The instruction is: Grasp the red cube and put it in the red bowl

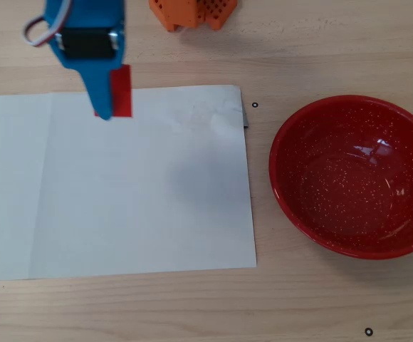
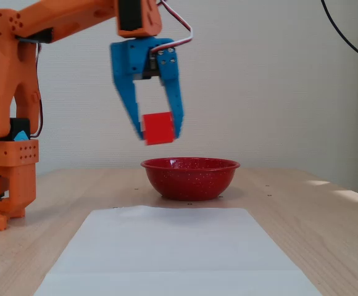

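In the fixed view the blue hand (image 2: 158, 132) pinches the red cube (image 2: 158, 128) in the air, above the left part of the red bowl's (image 2: 190, 179) rim. The bowl rests on the tabletop (image 2: 302, 216), beyond the white paper sheet (image 2: 173, 246).

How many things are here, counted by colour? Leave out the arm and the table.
Red: 2, the red cube held in the gripper and the red bowl.
White: 1, the paper sheet.
Total: 3.
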`<state>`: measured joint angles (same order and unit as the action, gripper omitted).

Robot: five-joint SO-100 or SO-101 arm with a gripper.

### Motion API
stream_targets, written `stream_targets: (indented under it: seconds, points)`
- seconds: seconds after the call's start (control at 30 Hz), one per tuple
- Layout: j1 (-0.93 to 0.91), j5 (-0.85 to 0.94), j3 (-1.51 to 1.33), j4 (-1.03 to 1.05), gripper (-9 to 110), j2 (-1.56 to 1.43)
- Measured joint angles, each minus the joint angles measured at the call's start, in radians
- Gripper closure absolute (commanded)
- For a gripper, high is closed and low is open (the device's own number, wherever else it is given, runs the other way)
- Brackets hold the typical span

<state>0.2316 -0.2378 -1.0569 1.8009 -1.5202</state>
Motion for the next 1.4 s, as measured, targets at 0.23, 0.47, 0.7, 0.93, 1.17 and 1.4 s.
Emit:
stream_targets:
  seconds: [0.23, 0.47, 0.7, 0.93, 1.17, 1.4]
  points:
    - [-0.255, 0.130, 0.080, 0.000, 101, -0.002]
    - [-0.468, 0.250, 0.080, 0.000, 101, -0.002]
    - [-0.635, 0.348, 0.077, -0.048, 101, -0.002]
    - [-0.750, 0.399, -0.063, -0.278, 100, -0.002]
    - [-0.804, 0.411, -0.215, -0.414, 69, -0.002]
    - [-0.816, 0.420, -0.242, -0.445, 60, -0.002]
